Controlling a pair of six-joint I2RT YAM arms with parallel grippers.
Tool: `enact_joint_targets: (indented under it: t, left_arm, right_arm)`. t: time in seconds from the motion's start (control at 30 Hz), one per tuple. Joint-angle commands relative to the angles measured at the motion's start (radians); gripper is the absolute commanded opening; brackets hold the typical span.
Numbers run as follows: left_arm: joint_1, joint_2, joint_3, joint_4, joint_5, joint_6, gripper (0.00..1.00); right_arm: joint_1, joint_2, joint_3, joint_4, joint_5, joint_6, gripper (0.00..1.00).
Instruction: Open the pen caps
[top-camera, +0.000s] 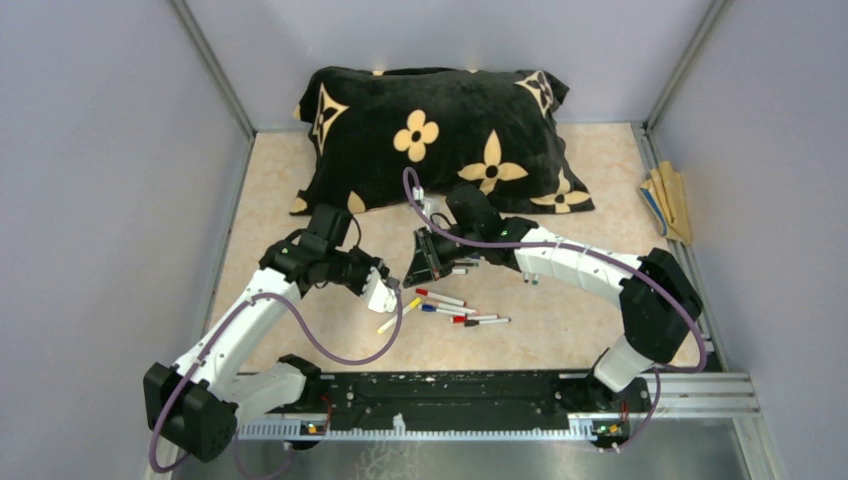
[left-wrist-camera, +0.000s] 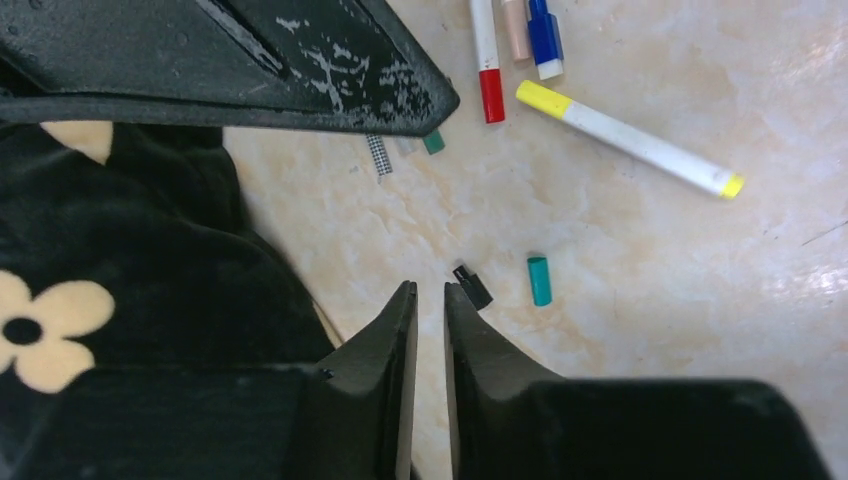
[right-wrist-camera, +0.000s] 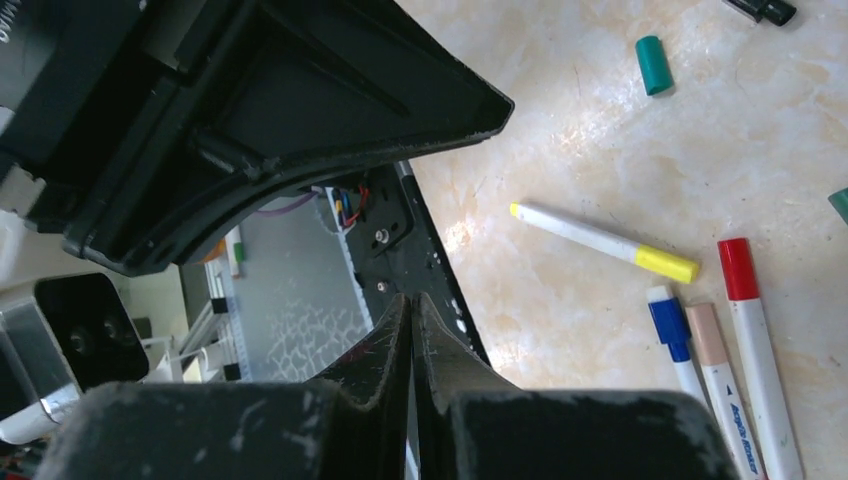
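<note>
Several pens lie together on the beige tabletop: a yellow-ended pen (left-wrist-camera: 630, 140), a red one (left-wrist-camera: 487, 60) and a blue one (left-wrist-camera: 543, 35). In the right wrist view the same yellow pen (right-wrist-camera: 605, 240) lies beside blue (right-wrist-camera: 672, 335), tan (right-wrist-camera: 712, 360) and red (right-wrist-camera: 750, 340) pens. Two loose pen caps, one black (left-wrist-camera: 472, 285) and one teal (left-wrist-camera: 540, 280), lie just right of my left gripper (left-wrist-camera: 430, 292). Its jaws stand a narrow gap apart, with bare table showing between them. My right gripper (right-wrist-camera: 412, 298) is shut, tips touching, close above the left one (top-camera: 392, 284).
A black pillow (top-camera: 440, 135) with cream flowers fills the back of the table and lies near my left gripper's left side. A folded tan cloth lies at the right wall. A black rail (top-camera: 450, 390) runs along the near edge.
</note>
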Motion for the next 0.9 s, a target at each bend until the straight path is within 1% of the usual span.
enact_joint_targets:
  t: [0.0,0.03,0.07,0.1,0.13,0.23,0.27,0.3,0.33,0.37,0.4,0.47,0.53,0.57,0.63,0.7,0.77,0.8,0.87]
  left_arm:
    - [-0.014,-0.002,0.005,0.014,0.019,-0.043,0.13]
    - [-0.015,-0.003,-0.005,0.013,0.014,-0.044,0.09]
    - [-0.015,-0.006,-0.015,0.011,0.004,-0.044,0.08]
    - [-0.016,-0.006,-0.027,0.007,-0.010,-0.045,0.08]
    - [-0.016,-0.005,-0.039,0.005,-0.029,-0.057,0.08]
    - [-0.016,0.004,-0.060,0.032,-0.104,-0.169,0.11]
    - [-0.014,0.021,-0.063,0.027,-0.119,-0.199,0.16]
    - [-0.012,0.039,-0.063,0.017,-0.126,-0.226,0.29]
    - [-0.013,0.054,-0.063,-0.002,-0.121,-0.244,0.45]
    - [-0.013,0.063,-0.067,-0.021,-0.105,-0.241,0.55]
    - [-0.013,0.064,-0.075,-0.038,-0.087,-0.224,0.60]
    - [-0.013,0.042,-0.107,-0.025,-0.064,-0.201,0.65]
    - [-0.010,0.014,-0.130,0.036,-0.079,-0.264,0.65]
    - [0.008,0.016,-0.130,0.066,-0.080,-0.285,0.65]
    - [0.095,0.061,-0.087,0.052,-0.021,-0.303,0.65]
    - [0.219,0.144,-0.011,0.016,0.064,-0.346,0.65]
    - [0.350,0.230,0.072,-0.022,0.134,-0.383,0.65]
    - [0.422,0.262,0.096,-0.037,0.188,-0.386,0.65]
    - [0.555,0.310,0.119,-0.065,0.236,-0.375,0.65]
  right_arm:
    - [0.008,0.020,0.030,0.105,-0.003,0.049,0.00]
    - [0.009,0.023,0.028,0.104,0.017,0.049,0.00]
    - [0.008,0.023,0.024,0.097,0.043,0.047,0.02]
    - [0.008,0.021,0.017,0.085,0.073,0.042,0.07]
    - [0.009,0.017,0.003,0.078,0.112,0.042,0.09]
    - [0.009,-0.018,-0.048,0.060,0.234,0.037,0.24]
    - [0.012,-0.033,-0.064,0.054,0.277,0.032,0.30]
    - [0.015,-0.051,-0.080,0.040,0.323,0.026,0.33]
    - [0.016,-0.067,-0.099,0.029,0.364,0.025,0.36]
    - [0.015,-0.090,-0.120,0.019,0.405,0.031,0.39]
    - [0.015,-0.117,-0.150,0.018,0.438,0.036,0.42]
    - [0.010,-0.176,-0.211,0.022,0.492,0.057,0.48]
    - [0.019,-0.215,-0.246,0.006,0.545,0.077,0.53]
    - [0.047,-0.222,-0.248,-0.016,0.606,0.086,0.54]
    - [0.118,-0.209,-0.223,-0.054,0.708,0.090,0.55]
    - [0.178,-0.163,-0.179,-0.083,0.763,0.116,0.57]
    - [0.219,-0.109,-0.132,-0.103,0.785,0.162,0.56]
    - [0.235,-0.084,-0.117,-0.099,0.785,0.185,0.56]
    - [0.263,-0.026,-0.077,-0.101,0.783,0.219,0.56]
